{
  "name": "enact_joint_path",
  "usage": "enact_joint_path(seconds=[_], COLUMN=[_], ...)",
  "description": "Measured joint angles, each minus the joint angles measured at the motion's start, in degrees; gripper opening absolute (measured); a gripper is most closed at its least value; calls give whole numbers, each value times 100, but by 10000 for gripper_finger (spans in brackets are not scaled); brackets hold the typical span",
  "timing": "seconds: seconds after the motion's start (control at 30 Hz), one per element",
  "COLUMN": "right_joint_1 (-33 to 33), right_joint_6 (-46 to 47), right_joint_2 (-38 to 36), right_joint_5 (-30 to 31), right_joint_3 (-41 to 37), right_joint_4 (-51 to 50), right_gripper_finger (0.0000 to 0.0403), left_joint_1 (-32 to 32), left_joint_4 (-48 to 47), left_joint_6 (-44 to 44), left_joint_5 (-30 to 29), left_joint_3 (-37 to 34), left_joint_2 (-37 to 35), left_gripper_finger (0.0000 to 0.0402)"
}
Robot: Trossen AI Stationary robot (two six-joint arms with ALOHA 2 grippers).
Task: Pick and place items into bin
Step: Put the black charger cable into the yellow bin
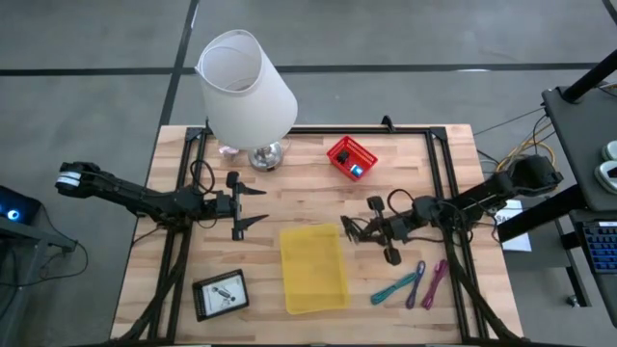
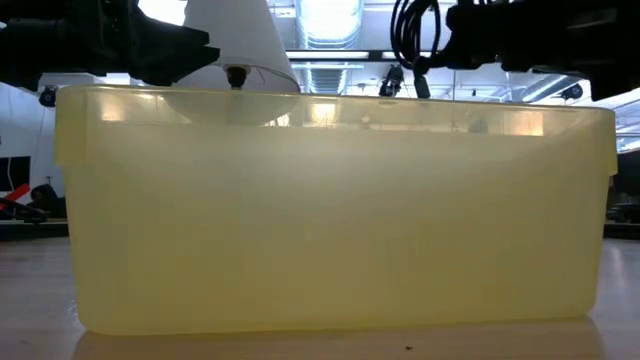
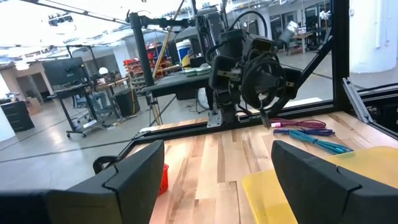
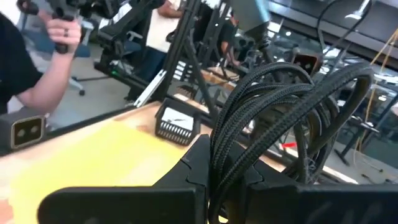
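A yellow bin [image 1: 313, 268] stands on the wooden table's near middle and fills the low view [image 2: 330, 210]. My right gripper [image 1: 359, 229] is just right of the bin's far right corner, above the table, shut on a black coiled cable [image 3: 266, 79]. The cable also shows above the bin's rim in the low view [image 2: 415, 40]. My left gripper [image 1: 253, 204] waits open at the left, with nothing between its fingers [image 3: 134, 180]. Teal and purple strips [image 1: 410, 285] lie flat on the table right of the bin. A white card lies in a black tray [image 1: 220, 294] near the front left. My right gripper pinches several strands of the coiled cable [image 4: 225, 163] side by side between its two fingers. The fingers come in level from the table's right. The coil is lifted clear of the table, its loops [image 4: 292, 93] bulging out past the fingers and one end [image 3: 268, 119] hanging down.
A big white lamp [image 1: 246, 92] stands at the table's far left. A red basket [image 1: 351, 157] sits at the far middle. Black frame rails [image 1: 439, 183] run along the table's sides. A person's arm [image 4: 43, 68] shows beyond the table.
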Motion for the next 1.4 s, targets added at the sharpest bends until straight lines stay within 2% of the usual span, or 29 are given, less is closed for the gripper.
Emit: enact_joint_path(seconds=[0.13, 0.37, 0.57, 0.87, 1.03, 1.17, 1.27, 1.4], right_joint_1=[-10, -8, -67, -67, -67, -91, -133, -215], right_joint_6=[-22, -383, -285, 38, 146, 157, 191, 694], right_joint_2=[321, 1259, 1312, 1323, 1657, 2038, 2140, 2141], right_joint_5=[-70, -18, -17, -52, -325, -274, -258, -159], right_joint_3=[176, 990, 1275, 1460, 1724, 2016, 2283, 2700], right_joint_4=[35, 30, -605, -600, -610, -697, -1101, -2256], right_gripper_finger=[13, 13, 13, 13, 13, 13, 13, 13], left_joint_1=[2, 4, 4, 4, 4, 4, 4, 4], left_joint_4=[1, -5, -33, -28, -1, -13, -18, -59], left_joint_6=[9, 9, 7, 2, 2, 0, 0, -2], left_joint_5=[0, -2, -2, -2, -2, -7, -7, -9], left_joint_3=[0, 0, -20, -20, -20, -24, -24, -24], left_joint_2=[0, 0, 0, 0, 2, 2, 2, 2], left_gripper_finger=[279, 279, 279, 279, 279, 279, 279, 279])
